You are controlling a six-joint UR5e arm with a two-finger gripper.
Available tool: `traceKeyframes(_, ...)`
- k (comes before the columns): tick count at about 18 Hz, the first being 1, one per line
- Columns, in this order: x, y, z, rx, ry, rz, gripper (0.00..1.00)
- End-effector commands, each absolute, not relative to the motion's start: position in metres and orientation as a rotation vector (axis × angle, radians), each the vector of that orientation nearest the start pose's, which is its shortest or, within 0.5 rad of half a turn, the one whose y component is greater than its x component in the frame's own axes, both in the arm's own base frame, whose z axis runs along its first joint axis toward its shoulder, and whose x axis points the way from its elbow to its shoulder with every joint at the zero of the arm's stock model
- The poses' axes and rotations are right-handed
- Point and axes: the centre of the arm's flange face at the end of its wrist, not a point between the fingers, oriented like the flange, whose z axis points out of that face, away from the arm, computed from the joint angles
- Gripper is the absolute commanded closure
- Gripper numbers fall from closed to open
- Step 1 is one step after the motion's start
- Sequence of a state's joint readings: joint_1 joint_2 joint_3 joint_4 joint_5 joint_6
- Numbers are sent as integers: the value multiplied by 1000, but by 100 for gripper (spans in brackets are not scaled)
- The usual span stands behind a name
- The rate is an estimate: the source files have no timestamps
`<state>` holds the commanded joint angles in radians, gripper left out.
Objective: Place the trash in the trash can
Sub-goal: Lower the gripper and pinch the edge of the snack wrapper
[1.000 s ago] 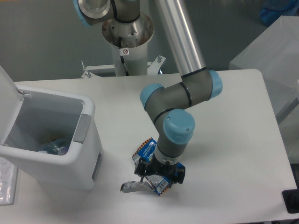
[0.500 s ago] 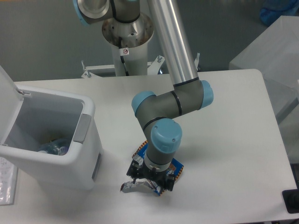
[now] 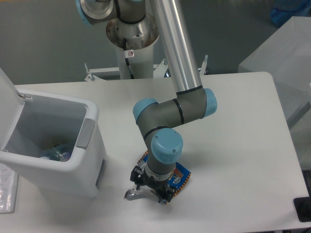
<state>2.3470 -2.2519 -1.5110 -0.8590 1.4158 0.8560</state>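
Observation:
The crumpled blue snack wrapper (image 3: 180, 176) lies on the white table (image 3: 233, 145) in front of the arm. A separate silver piece lies to its left. My gripper (image 3: 149, 190) points down at a slight tilt over the wrapper's middle. Its dark fingers (image 3: 135, 175) stand spread on either side of the wrapper, and the tips are in view. The white trash can (image 3: 90, 160) stands at the left with its lid (image 3: 7, 104) swung open. A crushed clear plastic bottle (image 3: 54, 153) lies inside on the bottom.
The arm's base column (image 3: 132, 41) stands at the table's back edge. A grey box (image 3: 282, 53) sits off the table at the right. A dark object (image 3: 303, 208) is at the front right corner, and a pale sheet (image 3: 7, 191) lies left of the bin.
The gripper has moved left and a little toward the front edge, coming lower over the wrapper. The silver piece has not moved. The bin and bottle are unchanged.

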Motion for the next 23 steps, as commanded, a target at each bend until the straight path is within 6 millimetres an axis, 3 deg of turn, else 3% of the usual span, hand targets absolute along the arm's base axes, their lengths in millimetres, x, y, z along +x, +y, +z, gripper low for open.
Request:
traceKeyframes(3,-379,600,177,-2965,131,-63,48)
traceKeyframes(8,-379,601,189,-2956,112,-49,95)
traceKeyframes(9,-379,601,192,-2954,103,-45,100)
traceKeyframes(16,-381,603,215,-2923,27,-22,100)
traceKeyframes(19,-392,607,251,-2869,-13,31,100)
traceKeyframes(23,-422,619,304,-2701,-100,-8,100)
